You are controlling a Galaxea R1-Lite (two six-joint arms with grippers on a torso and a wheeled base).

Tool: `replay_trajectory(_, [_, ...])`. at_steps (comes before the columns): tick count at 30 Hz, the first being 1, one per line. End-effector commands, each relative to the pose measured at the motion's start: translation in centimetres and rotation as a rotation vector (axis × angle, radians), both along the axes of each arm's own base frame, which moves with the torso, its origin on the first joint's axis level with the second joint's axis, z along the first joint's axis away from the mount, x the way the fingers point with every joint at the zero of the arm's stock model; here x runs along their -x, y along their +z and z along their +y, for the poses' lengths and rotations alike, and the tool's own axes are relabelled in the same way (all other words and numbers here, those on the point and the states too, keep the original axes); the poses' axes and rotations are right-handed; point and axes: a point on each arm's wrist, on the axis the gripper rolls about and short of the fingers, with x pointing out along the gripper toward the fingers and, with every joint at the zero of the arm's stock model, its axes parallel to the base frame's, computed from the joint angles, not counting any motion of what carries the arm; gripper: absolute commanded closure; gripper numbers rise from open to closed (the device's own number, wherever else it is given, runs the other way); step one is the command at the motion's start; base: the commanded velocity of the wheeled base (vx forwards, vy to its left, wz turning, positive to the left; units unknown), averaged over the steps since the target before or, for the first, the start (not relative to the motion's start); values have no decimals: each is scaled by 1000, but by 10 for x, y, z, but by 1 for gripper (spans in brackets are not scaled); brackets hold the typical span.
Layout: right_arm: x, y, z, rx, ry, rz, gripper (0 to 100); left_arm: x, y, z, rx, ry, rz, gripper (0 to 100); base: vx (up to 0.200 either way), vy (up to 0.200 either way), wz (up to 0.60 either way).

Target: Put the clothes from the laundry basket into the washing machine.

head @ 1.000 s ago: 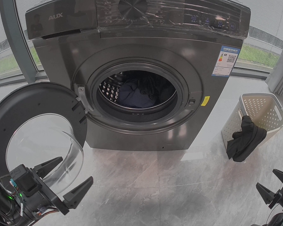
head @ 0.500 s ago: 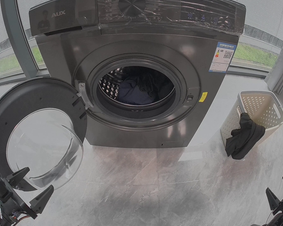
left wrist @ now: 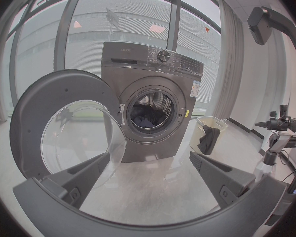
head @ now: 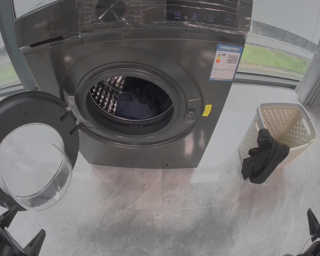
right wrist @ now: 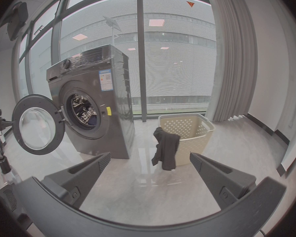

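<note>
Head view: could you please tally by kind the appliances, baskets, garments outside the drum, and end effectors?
Washing machine: 1
Laundry basket: 1
Black garment: 1
End effectors: 2, left end effector and right end effector
Total: 5

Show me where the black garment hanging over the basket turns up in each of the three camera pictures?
Head view: black garment at the right, draped over the laundry basket rim.
Left wrist view: black garment on the basket rim, beyond the washing machine latch side.
Right wrist view: black garment on the basket corner toward the washer.
Shared landmark: the yellow sticker on the washer's front, beside the door opening.
</note>
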Motion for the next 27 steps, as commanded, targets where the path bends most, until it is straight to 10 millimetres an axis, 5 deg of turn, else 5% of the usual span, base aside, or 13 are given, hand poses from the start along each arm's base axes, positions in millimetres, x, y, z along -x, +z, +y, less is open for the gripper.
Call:
replay_trajectory(1, [-1,-4,0,-1,-46,8,0,13,-12,-1,-2,108,-74,0,0,-200,0])
replay_trajectory(12, [8,-6,4,-12,-118,-85,0,16,-20,-2,-1,241,-48,0,0,-200,0])
replay_trajectory(21, [7,-11,8,72,95,-30,0,18,-20,-2,-1,209,-64,0,0,-200,0])
replay_trajectory(27, [7,-12,6,15,13,-20,0,20,-20,-3,8,157,-82,0,0,-200,0])
